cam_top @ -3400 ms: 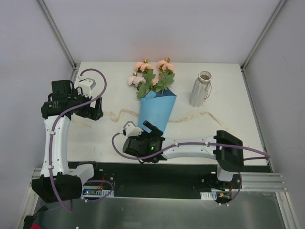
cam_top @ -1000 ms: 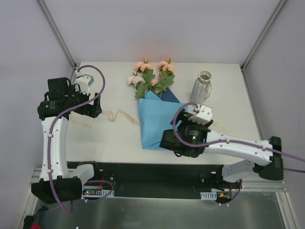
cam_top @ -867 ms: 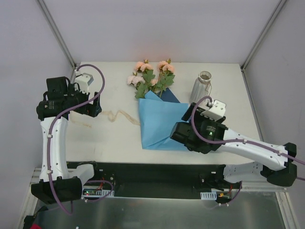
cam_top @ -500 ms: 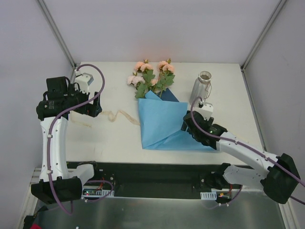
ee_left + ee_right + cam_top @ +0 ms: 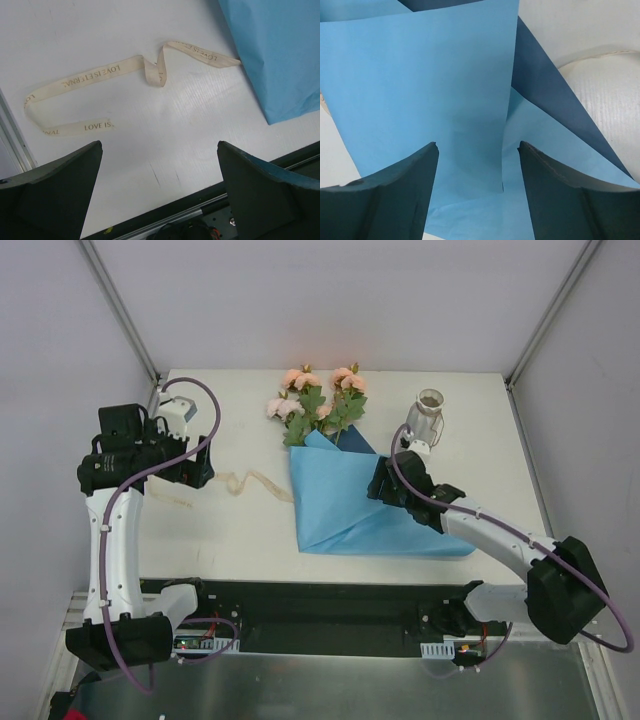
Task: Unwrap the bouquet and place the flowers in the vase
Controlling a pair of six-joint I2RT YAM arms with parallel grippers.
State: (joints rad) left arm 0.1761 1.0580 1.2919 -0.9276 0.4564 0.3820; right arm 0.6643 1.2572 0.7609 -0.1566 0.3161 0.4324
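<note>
- The flowers (image 5: 318, 405) poke out of the blue paper (image 5: 420, 90) on the counter (image 5: 220, 530), a little past your right tool (image 5: 477, 150).
- That tool is spread over the paper, pinching nothing.
- The vase (image 5: 430, 415) stands just beside it.
- Your left tool (image 5: 159, 150) is spread above the ribbon (image 5: 100, 75).

Top camera overlooks the whole white table (image 5: 480, 420); both close, downward wrist cameras share the blue paper sheet (image 5: 280, 50).

Bouquet (image 5: 335, 475) opened out, vase (image 5: 428, 416) upright.
Its blue paper (image 5: 330, 510) lies spread on the desk (image 5: 490, 450) beneath the right pincer (image 5: 379, 482); peach-pink roses (image 5: 318, 400) with green leaves lie beyond it, leftward; the whitish vase stands just behind.
</note>
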